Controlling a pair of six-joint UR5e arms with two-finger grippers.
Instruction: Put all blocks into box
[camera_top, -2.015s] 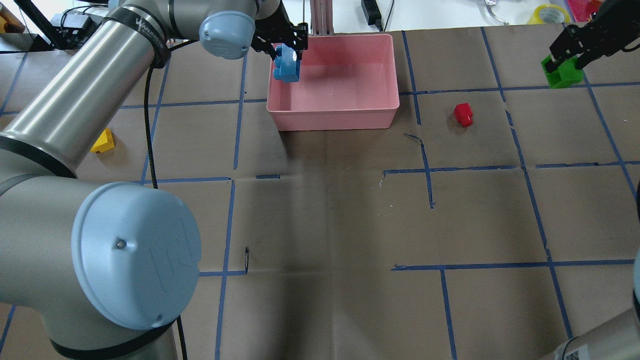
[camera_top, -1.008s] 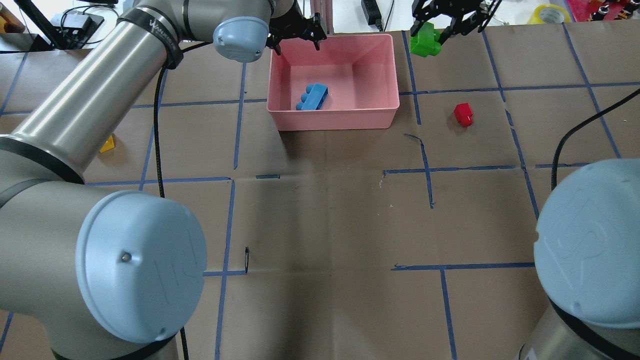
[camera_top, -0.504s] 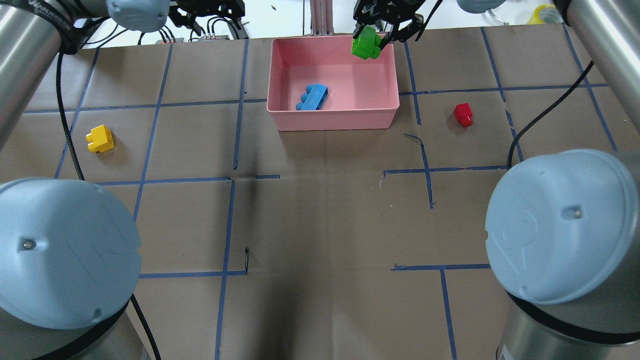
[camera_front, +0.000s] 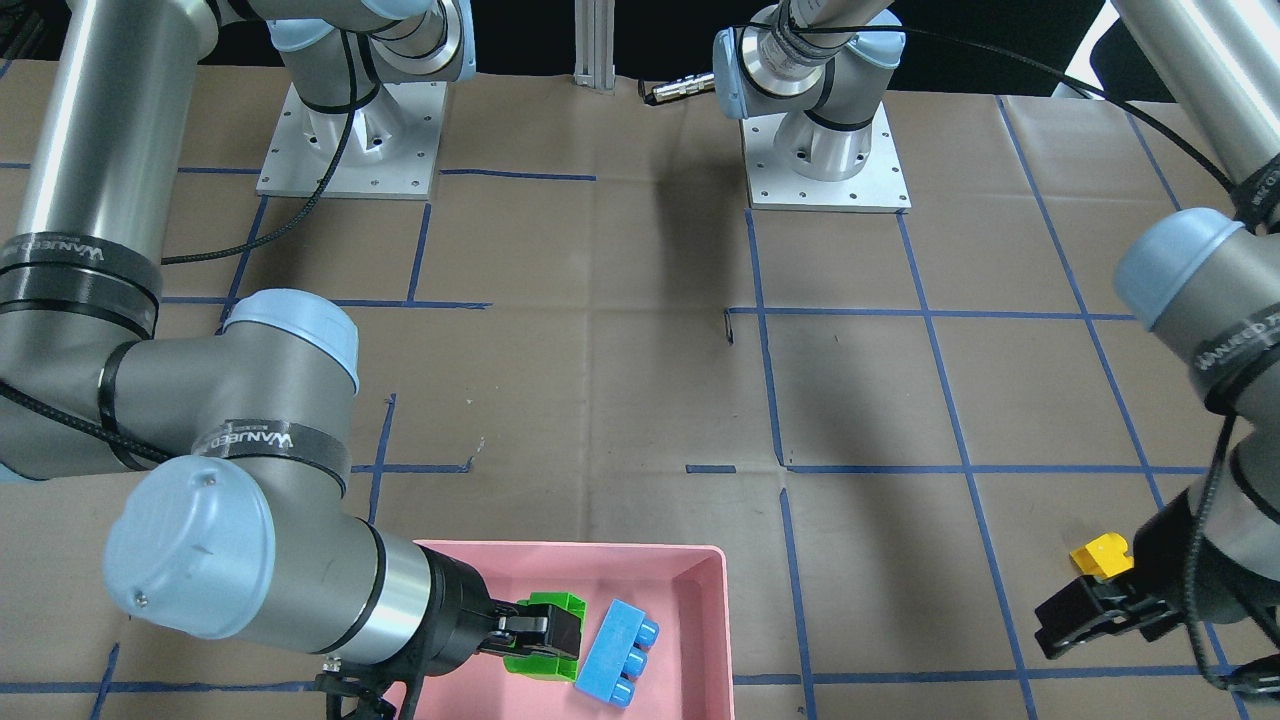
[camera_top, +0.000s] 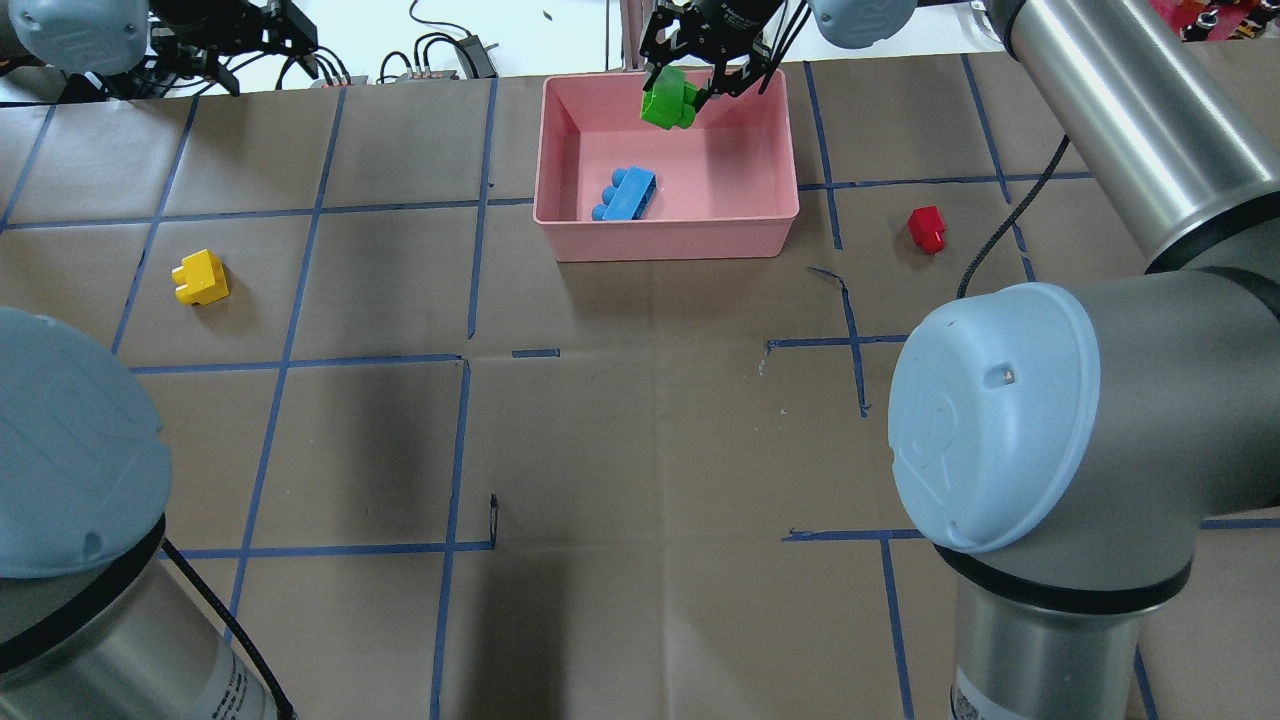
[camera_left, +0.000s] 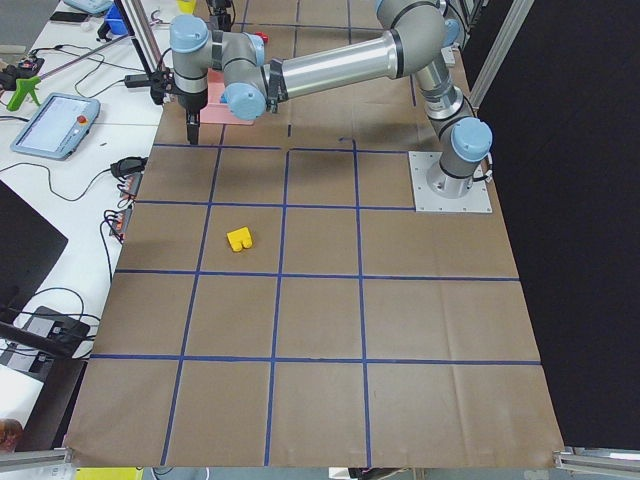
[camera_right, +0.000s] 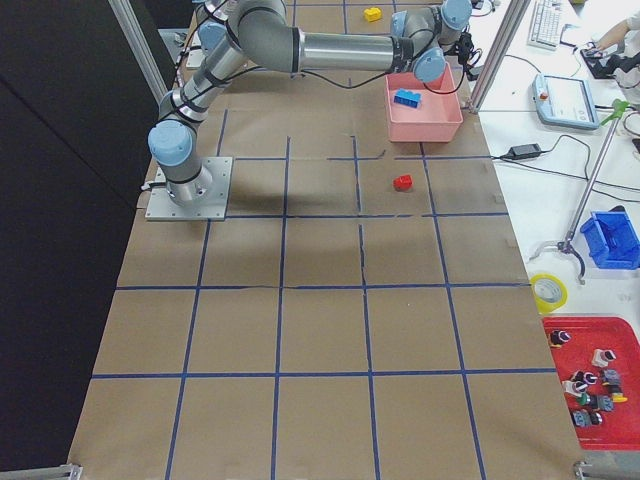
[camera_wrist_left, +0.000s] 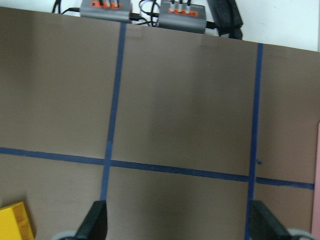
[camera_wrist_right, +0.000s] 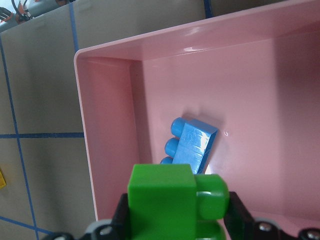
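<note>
Bench (camera_top: 640, 450) carries two strays. Box (camera_top: 665, 245) at the far edge: blue block (camera_top: 627, 194) on its side on the floor, nothing else resting inside. Right tool (camera_top: 690, 88) has swung in from outside the right wall over the last second and is clamped on the green block (camera_wrist_right: 162, 192) above the box (not released yet); drop looks next, making two of four. Left tool (camera_wrist_left: 177, 222) has pulled away, jaws wide and empty, near the yellow block (camera_top: 200, 277). Red block (camera_top: 927, 229) sits right of the box.
</note>
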